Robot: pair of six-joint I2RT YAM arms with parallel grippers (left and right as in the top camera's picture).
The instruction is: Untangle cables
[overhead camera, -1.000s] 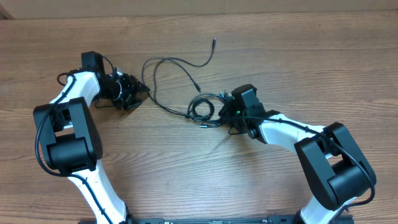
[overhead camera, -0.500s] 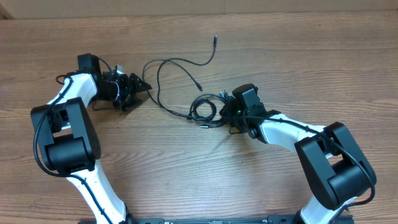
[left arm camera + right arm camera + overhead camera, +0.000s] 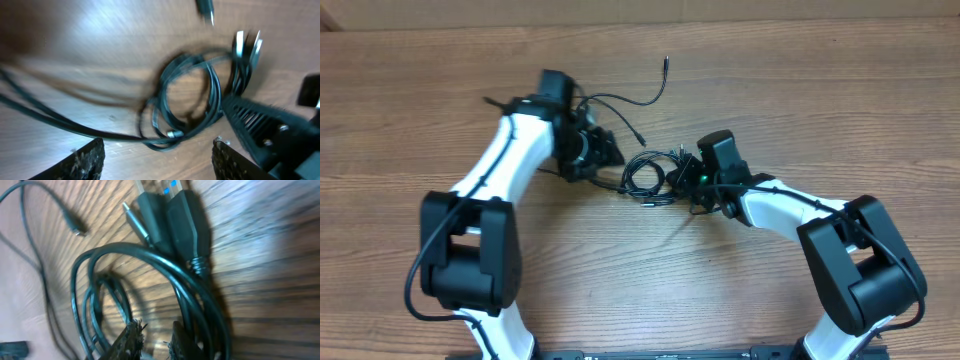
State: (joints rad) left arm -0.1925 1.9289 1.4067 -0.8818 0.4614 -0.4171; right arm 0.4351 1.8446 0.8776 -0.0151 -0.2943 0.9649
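Overhead, the cables (image 3: 645, 175) sit as a small coiled bundle in the middle of the wooden table (image 3: 840, 90), hemmed in by both arms, and one loose cord (image 3: 665, 66) trails off toward the far edge. The left gripper (image 3: 605, 150) hangs just beside the bundle on one side, while the right gripper (image 3: 682, 172) is pressed up against it on the other. From the left wrist the picture is blurred, but the jaws stand wide apart with nothing between them and the coil lies on the wood just ahead. At the right wrist the two fingertips (image 3: 132, 337) sit close together with a thin gap, coil strands running right past them. I cannot tell whether they pinch a strand. Two fat plugs (image 3: 172, 220) lie side by side at the top of the coil.
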